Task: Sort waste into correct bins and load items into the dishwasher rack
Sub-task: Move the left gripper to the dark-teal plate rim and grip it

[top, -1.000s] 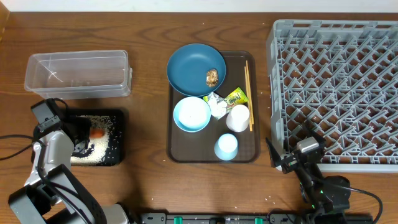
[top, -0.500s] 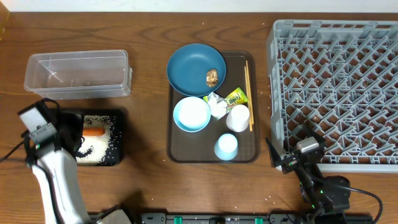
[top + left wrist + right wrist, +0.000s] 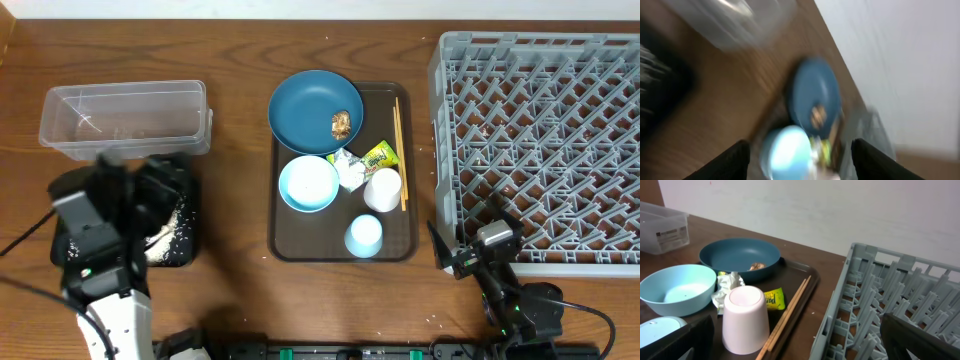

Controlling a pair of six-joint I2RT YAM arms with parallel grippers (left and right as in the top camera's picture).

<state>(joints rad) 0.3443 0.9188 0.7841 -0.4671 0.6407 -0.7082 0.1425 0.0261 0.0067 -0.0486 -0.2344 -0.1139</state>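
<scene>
Table: a brown wooden top (image 3: 240, 60) with dark, wavy grain is seen across the whole overhead view.
Wall: a plain whitish wall (image 3: 815, 210) is seen right behind the table's far edge; it is shown blurred in the left wrist view.
Light: the scene is evenly lit; only soft, faint shadows are cast on the wood.

Both empty: left gripper (image 3: 799, 151) agape, right gripper (image 3: 796, 332) wide apart.
</scene>
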